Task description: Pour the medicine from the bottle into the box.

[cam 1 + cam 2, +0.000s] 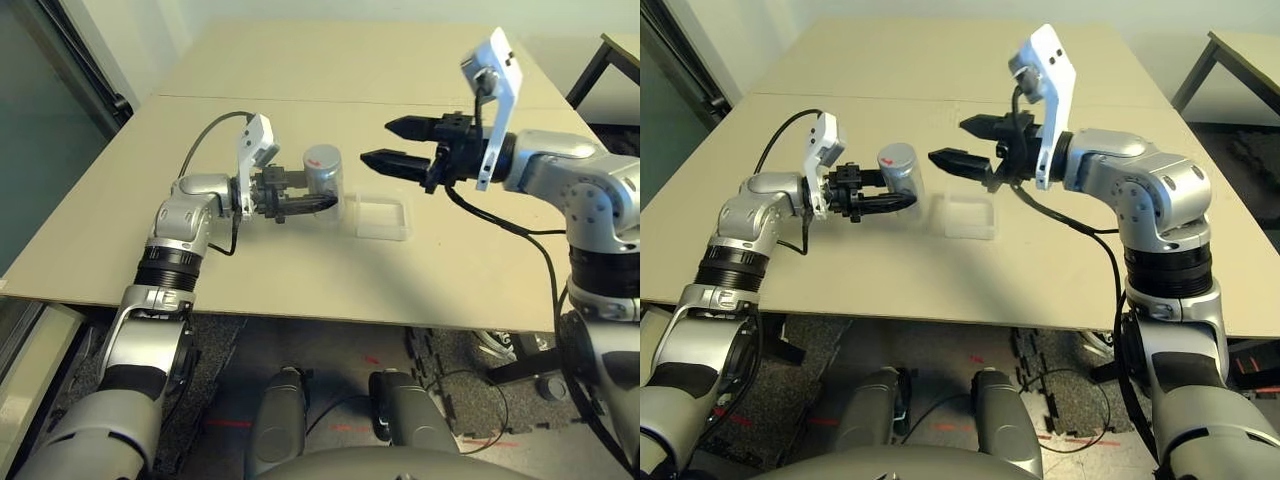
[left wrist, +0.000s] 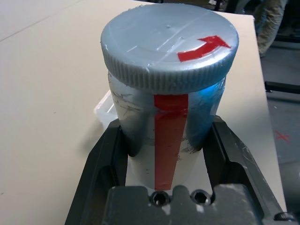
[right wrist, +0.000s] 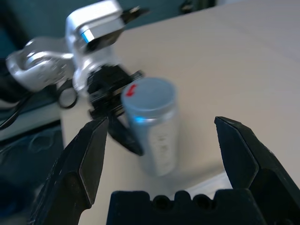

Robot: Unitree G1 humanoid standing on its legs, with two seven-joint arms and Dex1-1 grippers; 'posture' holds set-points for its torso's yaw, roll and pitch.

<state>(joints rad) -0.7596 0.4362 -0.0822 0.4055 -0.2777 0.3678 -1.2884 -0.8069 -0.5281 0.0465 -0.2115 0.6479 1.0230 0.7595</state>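
Beside the tray (image 1: 381, 232) — one capped bottle (image 1: 324, 170), clamped in my left gripper (image 1: 322, 191); right gripper (image 1: 374, 143), wide, empty — uncapping, pouring outstanding.

The left gripper (image 1: 316, 190) clasps the upright capped bottle (image 1: 325, 170) just beside a clear tray (image 1: 382, 218) on the counter (image 1: 300, 270), the right gripper (image 1: 375, 143) open near them.

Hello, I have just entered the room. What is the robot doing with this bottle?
The robot's left end effector grips the silver-grey bottle around its side, upright above or on the table. The round cap with a red arrow is on, so nothing is poured yet. The right end effector is open and empty near the bottle, and the clear plastic tray is beside it.
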